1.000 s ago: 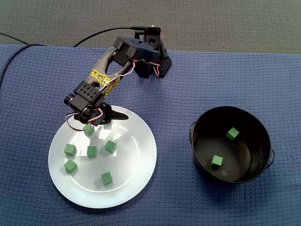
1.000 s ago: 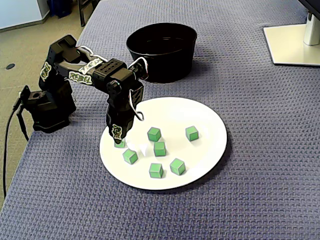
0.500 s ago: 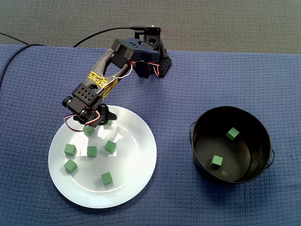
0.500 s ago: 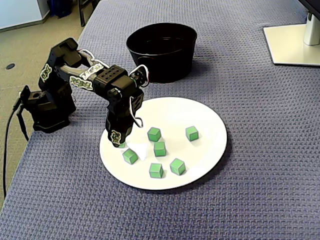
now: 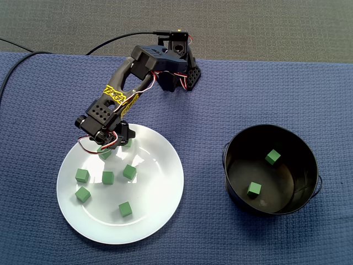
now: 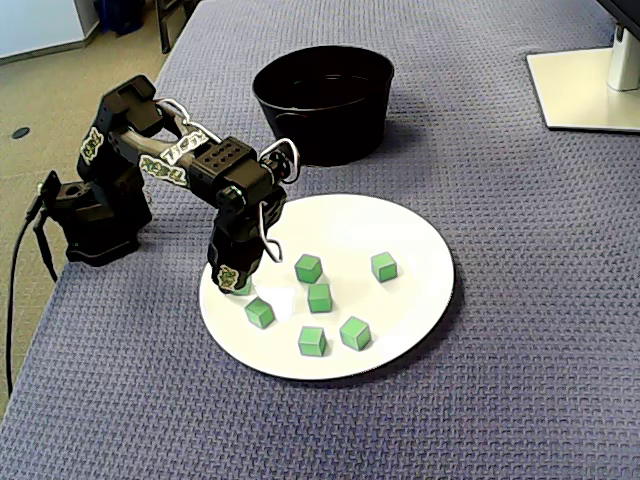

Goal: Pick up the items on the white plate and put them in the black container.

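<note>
The white plate holds several loose green cubes, such as one on the side away from the arm. My gripper points down at the plate's rim nearest the arm base. It is shut on a green cube, which sits low at plate level and is mostly hidden by the fingers. Another cube lies just beside the fingertips. The black container holds two green cubes.
The arm base stands on the blue woven cloth, with a cable trailing off it. A white monitor foot sits at the far right corner in one fixed view. Bare cloth separates plate and container.
The moving jaw, spread wide earlier, has swung in onto the cube at the plate's rim. The wrist shifted slightly toward that rim. The loose cubes have not moved.
</note>
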`<state>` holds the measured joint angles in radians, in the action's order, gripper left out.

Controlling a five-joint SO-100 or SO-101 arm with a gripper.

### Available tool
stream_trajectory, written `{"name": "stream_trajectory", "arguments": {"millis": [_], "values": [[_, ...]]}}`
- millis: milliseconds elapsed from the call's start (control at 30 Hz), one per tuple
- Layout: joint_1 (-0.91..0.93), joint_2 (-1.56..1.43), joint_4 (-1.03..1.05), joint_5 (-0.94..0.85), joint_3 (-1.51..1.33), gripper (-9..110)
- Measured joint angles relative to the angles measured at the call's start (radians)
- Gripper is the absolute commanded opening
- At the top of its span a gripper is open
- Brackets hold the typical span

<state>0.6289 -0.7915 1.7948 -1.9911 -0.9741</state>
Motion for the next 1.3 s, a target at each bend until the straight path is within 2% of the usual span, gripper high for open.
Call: {"name": "stream_trajectory", "arguments": {"millis": [233, 333, 433, 1067, 1300], "values": [[0.000, 0.000, -0.006, 0.000, -0.003, 4], [0.000, 0.000, -0.006, 0.000, -0.003, 26], [0.000, 0.000, -0.006, -0.005, -0.003, 30], [0.008, -0.031, -0.130, -0.063, 0.008, 29], [0.008, -0.031, -0.150, -0.048, 0.009, 19]]}}
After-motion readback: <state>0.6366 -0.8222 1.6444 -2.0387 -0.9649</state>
